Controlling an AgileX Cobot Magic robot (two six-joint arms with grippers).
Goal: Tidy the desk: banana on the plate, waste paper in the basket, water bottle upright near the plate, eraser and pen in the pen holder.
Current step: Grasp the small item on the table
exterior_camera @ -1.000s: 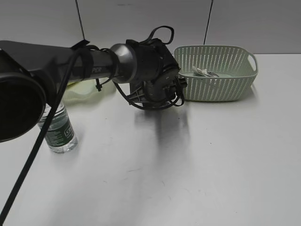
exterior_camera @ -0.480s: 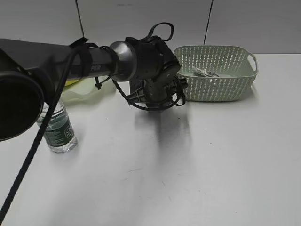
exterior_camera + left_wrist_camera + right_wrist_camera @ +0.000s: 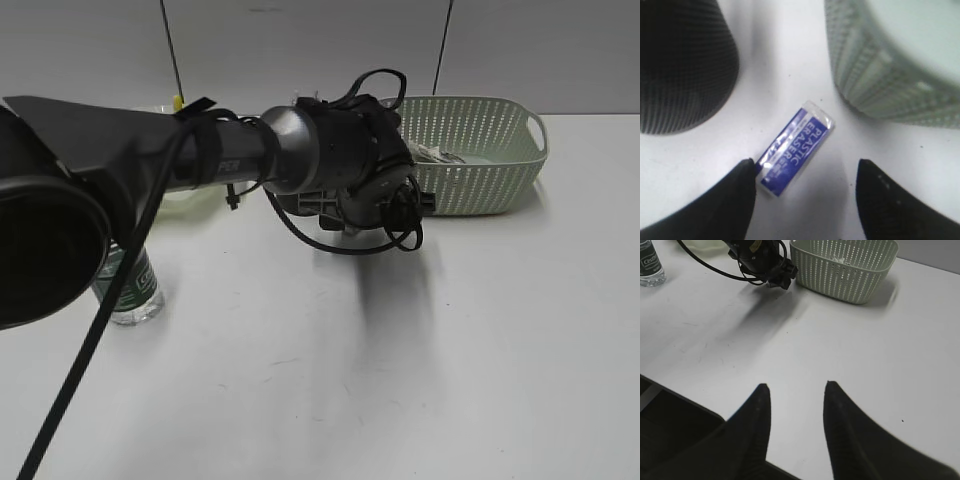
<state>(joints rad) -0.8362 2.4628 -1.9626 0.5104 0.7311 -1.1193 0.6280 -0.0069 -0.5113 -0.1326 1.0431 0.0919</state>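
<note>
In the left wrist view the eraser [image 3: 796,147], in a blue printed sleeve, lies flat on the desk [image 3: 790,70] between the black mesh pen holder [image 3: 680,65] and the basket [image 3: 880,75]. My left gripper [image 3: 805,162] is open just over it, and the eraser's near end sits against the left fingertip. Waste paper [image 3: 432,153] lies inside the basket [image 3: 470,175]. The water bottle [image 3: 125,290] stands upright at the left, half hidden by my arm. A yellow banana tip [image 3: 177,101] pokes above the arm. The plate [image 3: 710,244] barely shows. My right gripper [image 3: 796,386] is open and empty. No pen is in view.
My left arm [image 3: 200,155] stretches across the exterior view and hides the pen holder and most of the plate there. The right gripper hovers near the desk's front edge [image 3: 685,400], with bare white tabletop between it and the basket [image 3: 845,265].
The left arm's wrist has swung right toward the basket and now covers the basket's left end. The bottle and basket have not moved.
</note>
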